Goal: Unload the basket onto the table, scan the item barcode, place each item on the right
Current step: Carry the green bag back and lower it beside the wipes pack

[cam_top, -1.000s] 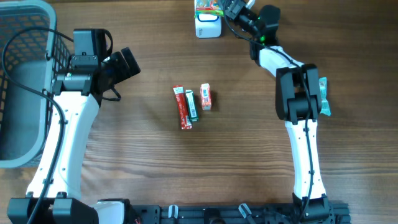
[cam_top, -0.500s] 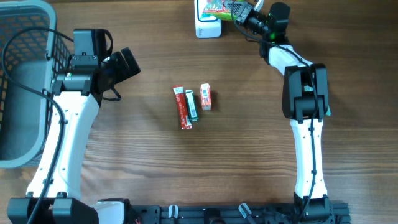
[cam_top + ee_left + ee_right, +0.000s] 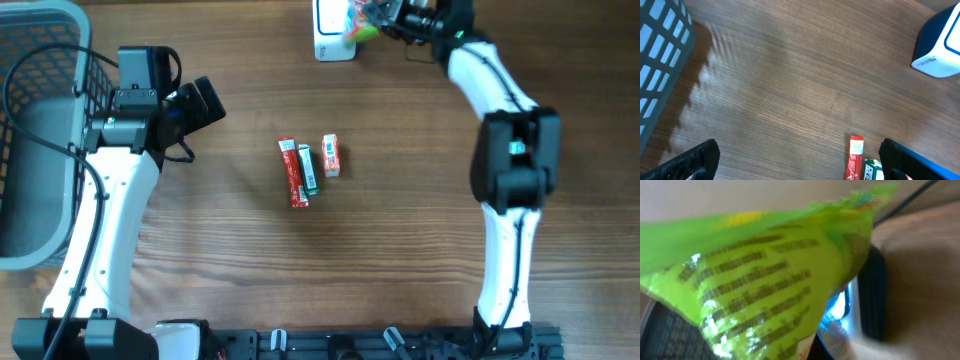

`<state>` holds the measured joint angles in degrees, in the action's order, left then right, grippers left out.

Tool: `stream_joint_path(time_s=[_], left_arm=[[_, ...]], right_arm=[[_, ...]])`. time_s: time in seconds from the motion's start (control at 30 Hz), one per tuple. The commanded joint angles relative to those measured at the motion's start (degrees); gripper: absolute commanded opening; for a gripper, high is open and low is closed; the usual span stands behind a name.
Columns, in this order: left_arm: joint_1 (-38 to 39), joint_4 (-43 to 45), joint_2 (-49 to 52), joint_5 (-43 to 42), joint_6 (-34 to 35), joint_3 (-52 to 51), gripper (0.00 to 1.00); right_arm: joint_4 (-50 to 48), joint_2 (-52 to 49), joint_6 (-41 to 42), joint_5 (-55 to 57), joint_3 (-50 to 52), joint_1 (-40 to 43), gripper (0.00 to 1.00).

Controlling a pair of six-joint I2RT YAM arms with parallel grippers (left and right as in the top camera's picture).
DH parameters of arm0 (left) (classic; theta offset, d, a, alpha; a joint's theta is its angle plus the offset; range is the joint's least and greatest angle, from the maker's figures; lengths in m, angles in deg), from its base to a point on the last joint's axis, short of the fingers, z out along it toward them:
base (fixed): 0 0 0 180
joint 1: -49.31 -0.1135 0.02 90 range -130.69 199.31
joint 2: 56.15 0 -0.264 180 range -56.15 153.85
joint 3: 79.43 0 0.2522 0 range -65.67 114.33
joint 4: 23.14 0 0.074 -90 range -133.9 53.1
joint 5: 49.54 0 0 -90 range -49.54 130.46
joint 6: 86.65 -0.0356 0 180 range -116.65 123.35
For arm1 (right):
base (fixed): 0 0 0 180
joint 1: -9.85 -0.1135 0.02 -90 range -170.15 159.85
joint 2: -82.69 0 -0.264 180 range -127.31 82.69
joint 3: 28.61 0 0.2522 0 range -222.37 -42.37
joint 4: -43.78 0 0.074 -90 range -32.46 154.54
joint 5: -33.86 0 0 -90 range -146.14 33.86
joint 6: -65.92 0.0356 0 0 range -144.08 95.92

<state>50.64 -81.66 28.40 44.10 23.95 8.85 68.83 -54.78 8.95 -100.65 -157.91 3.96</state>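
At the far edge of the table (image 3: 400,250), the right gripper (image 3: 388,14) is clamped on a green packet (image 3: 360,24), holding it just over the white scanner (image 3: 328,42) so the packet covers part of the scanner's right side. From the right wrist camera the packet fills most of the view, its lines of dark print facing the lens. Behind its right edge a dark housing (image 3: 872,295) with a blue-white glow shows, blurred. Whether a barcode faces the scanner cannot be told. On the left, the left gripper (image 3: 207,102) hangs above bare wood with its jaws spread wide and nothing between them; its two dark fingers (image 3: 695,159) frame the bottom corners of the left wrist view. Near the middle of the table lie three small items: a red stick pack (image 3: 291,172), a green pack (image 3: 309,170) touching it on the right, and a small orange box (image 3: 331,156) just beside them. A grey basket (image 3: 30,40) sits at the far left edge
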Motion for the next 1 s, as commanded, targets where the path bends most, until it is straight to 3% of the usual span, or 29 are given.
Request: stream_joint_path(time_s=[0.0,0.17,0.27,0.4,0.53,0.8,0.83,0.97], left_arm=[[-0.3,0.0,0.3,0.7,-0.7,0.4,1.00],[-0.3,0.0,0.3,0.7,-0.7,0.4,1.00],[-0.3,0.1,0.3,0.7,-0.7,0.4,1.00],[-0.3,0.1,0.3,0.7,-0.7,0.4,1.00],[-0.3,0.0,0.3,0.7,-0.7,0.4,1.00],[-0.3,0.0,0.3,0.7,-0.7,0.4,1.00],[-0.3,0.0,0.3,0.7,-0.7,0.4,1.00],[-0.3,0.0,0.3,0.7,-0.7,0.4,1.00]], right_arm=[[14.1,15.5,-20.3,3.4,-1.2,0.3,0.05],[37.7,24.3,-29.0,8.1,-1.2,2.4,0.05],[51.7,25.5,-34.2,17.5,-1.2,2.8,0.05],[62.2,25.2,-36.0,31.5,3.6,2.7,0.05],[61.8,25.2,-34.6,37.9,13.8,2.7,0.05],[45.4,25.2,-27.5,57.0,36.3,2.7,0.06],[44.4,25.2,-27.5,58.9,37.4,2.7,0.13],[43.6,25.2,-26.0,68.7,39.3,2.7,0.55]])
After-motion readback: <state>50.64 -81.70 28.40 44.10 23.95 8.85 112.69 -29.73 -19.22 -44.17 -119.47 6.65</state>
